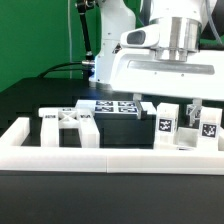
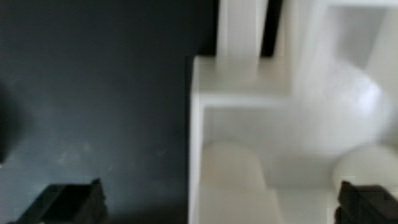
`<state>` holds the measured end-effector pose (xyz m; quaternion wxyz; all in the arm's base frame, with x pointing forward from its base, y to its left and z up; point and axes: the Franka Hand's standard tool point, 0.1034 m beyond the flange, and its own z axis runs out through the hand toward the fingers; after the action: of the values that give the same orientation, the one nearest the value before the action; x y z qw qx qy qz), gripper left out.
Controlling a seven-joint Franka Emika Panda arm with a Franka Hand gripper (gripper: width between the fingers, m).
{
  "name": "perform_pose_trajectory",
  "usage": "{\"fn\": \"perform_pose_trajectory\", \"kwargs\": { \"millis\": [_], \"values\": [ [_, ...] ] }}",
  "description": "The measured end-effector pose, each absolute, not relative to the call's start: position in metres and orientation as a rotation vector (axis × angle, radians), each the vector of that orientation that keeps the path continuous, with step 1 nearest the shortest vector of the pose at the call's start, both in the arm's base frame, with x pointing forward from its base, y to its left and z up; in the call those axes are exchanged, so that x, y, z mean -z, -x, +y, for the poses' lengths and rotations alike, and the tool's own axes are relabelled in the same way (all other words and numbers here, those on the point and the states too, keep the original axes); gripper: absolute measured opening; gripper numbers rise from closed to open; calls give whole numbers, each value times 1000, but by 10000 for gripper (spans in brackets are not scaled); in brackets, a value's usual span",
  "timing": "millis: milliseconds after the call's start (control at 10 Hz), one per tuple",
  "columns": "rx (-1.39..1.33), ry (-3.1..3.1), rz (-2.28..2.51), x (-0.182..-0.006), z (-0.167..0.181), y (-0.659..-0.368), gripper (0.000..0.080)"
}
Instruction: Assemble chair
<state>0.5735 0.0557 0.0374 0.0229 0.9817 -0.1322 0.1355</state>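
Pincer (image 1: 172, 107) on white robot arm (image 1: 118, 30) hangs low at the exterior view's right, jaws wide apart, clamped on nothing. Right under it stand small white blocky plastic chair parts with black-and-white square tags (image 1: 166, 124), upright, clustered just behind long white border rail (image 1: 100, 158). More white chair pieces (image 1: 66, 120) sit at the exterior view's left, well apart from the tagged cluster, also just behind the rail. Thin flat white marker board (image 1: 113, 105) lies on black tabletop (image 1: 35, 95) between the two groups, further back. Green backdrop (image 1: 30, 40) behind the arm.

Wrist view: two black fingertips (image 2: 71, 202) of the pincer (image 2: 217, 202) are spread wide, one over the dark tabletop (image 2: 89, 110), the other over white plastic. White stepped chair part (image 2: 285, 110) fills only the right half of the view, with narrow bars at its far end. Close-up is blurry, so cannot tell if either fingertip touches the part
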Motion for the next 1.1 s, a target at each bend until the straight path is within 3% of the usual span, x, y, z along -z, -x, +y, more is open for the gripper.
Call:
{"fn": "perform_pose_trajectory", "kwargs": {
  "millis": [500, 700, 800, 900, 1100],
  "values": [
    [-387, -3025, -376, -13, 53, -568, 649],
    [-386, -3022, -369, -14, 47, -572, 631],
    [-393, -3021, -372, -16, 46, -575, 504],
    [-392, -3022, -371, -15, 46, -575, 504],
    [-392, -3022, -371, -15, 46, -575, 156]
  ]
}}
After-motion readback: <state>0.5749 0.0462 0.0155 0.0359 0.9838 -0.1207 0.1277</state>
